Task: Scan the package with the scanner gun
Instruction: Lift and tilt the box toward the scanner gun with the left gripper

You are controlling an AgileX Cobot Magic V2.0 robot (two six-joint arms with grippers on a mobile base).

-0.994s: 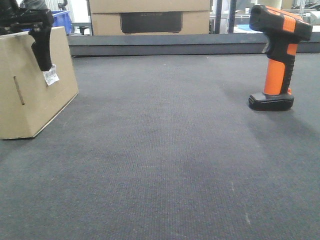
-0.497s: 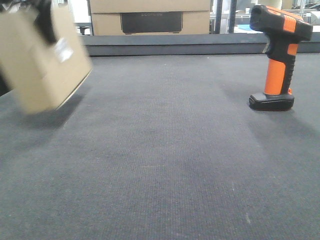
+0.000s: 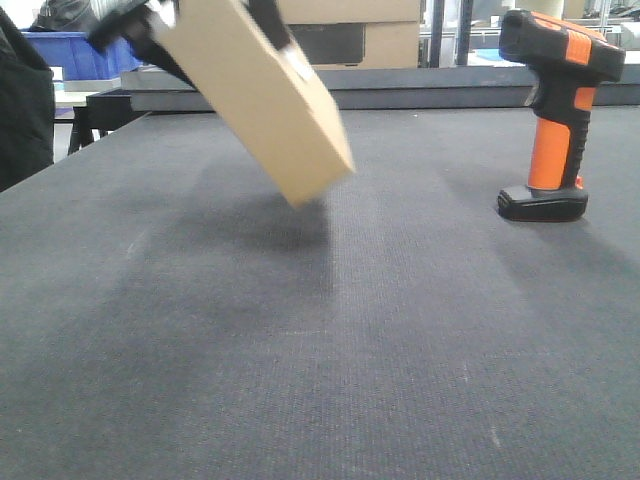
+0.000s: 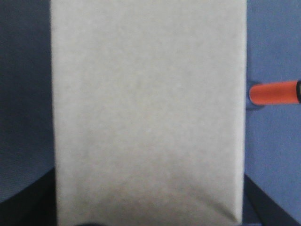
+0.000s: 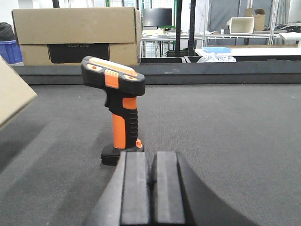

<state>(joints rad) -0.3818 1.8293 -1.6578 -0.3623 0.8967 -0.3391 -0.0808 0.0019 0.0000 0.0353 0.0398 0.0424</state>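
Left of centre over the dark mat [image 3: 300, 380], the package [image 3: 262, 110] hangs tilted, clear of the surface, its low corner pointing right. The left gripper [image 3: 222, 40] clamps its upper end, a black finger on each side; the left wrist view is filled by its plain face. Far right, well apart, the scanner gun [image 3: 552, 150] stands upright on its foot. Just near of it, the right gripper [image 5: 149, 186] has its pads pressed together, holding nothing.
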